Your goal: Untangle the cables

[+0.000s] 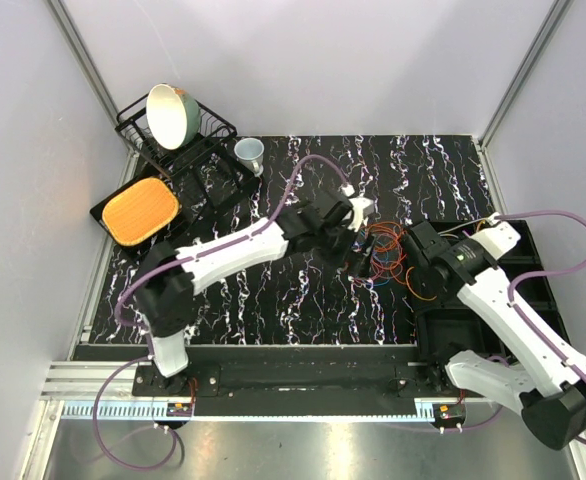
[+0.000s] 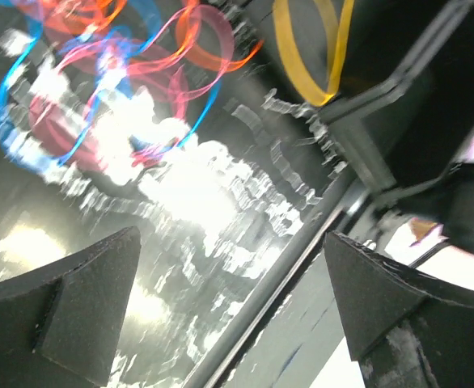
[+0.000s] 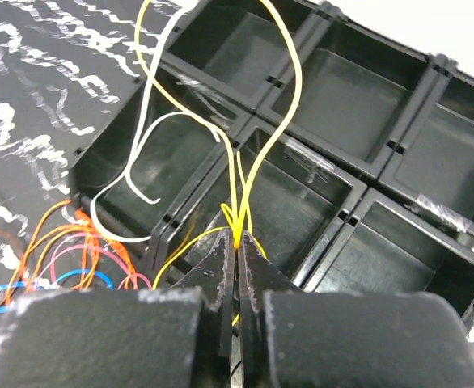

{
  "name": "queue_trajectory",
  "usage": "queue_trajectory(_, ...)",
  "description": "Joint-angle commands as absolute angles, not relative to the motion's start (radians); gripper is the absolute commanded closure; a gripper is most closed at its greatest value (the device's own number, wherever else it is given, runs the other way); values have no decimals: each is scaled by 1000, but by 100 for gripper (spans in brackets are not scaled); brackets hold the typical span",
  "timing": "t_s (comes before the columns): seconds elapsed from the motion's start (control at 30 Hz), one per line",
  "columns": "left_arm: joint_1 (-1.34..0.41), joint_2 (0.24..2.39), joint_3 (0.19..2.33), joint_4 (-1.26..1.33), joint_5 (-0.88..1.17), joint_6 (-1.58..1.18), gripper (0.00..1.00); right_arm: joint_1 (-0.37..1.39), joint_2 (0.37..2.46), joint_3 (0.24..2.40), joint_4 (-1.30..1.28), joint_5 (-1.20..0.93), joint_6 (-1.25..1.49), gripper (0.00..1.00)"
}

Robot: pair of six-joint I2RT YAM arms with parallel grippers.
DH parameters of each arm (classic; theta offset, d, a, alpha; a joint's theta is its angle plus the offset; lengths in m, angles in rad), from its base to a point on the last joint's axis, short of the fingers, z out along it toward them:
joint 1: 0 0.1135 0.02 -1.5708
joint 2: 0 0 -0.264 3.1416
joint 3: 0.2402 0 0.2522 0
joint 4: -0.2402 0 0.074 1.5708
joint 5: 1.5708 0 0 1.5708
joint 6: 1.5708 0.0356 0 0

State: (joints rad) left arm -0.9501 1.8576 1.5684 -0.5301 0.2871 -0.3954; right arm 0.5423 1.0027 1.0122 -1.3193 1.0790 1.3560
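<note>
At tray edge, R gripper pinching yellow cable; L gripper spread wide (blurry, seemingly empty).

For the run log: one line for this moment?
left gripper: open, empty | right gripper: shut on thin yellow cable | tangle of coloured cables: on black marbled mat

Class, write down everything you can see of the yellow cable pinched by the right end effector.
The yellow cable is a thin, glossy, plastic-looking wire. Several of its strands are bunched and pinched between the shut fingers of the right end effector. Loops rise over the black compartment tray. One strand trails left towards the orange, pink and blue cables.
</note>
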Motion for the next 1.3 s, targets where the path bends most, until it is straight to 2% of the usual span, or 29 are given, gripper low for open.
queue_trajectory(0.0, -942, 1691, 1470, -615, 177, -348, 1, 493, 1040, 989, -1382, 1060, 1509, 100)
queue_trajectory(0.27, -816, 1380, 1303, -712, 123, -307, 1, 374, 1060, 894, -1160, 879, 1359, 100)
queue_trajectory(0.4, -755, 1290, 1237, -744, 63, -265, 1, 359, 1072, 877, -1131, 821, 1350, 100)
queue_trajectory(0.7, -670, 1266, 1167, -721, 46, -249, 1, 330, 1146, 847, -1066, 585, 1355, 100)
queue_trajectory(1.27, -653, 1213, 1109, -683, 12, -247, 1, 325, 1294, 1089, -1580, 545, 1506, 100)
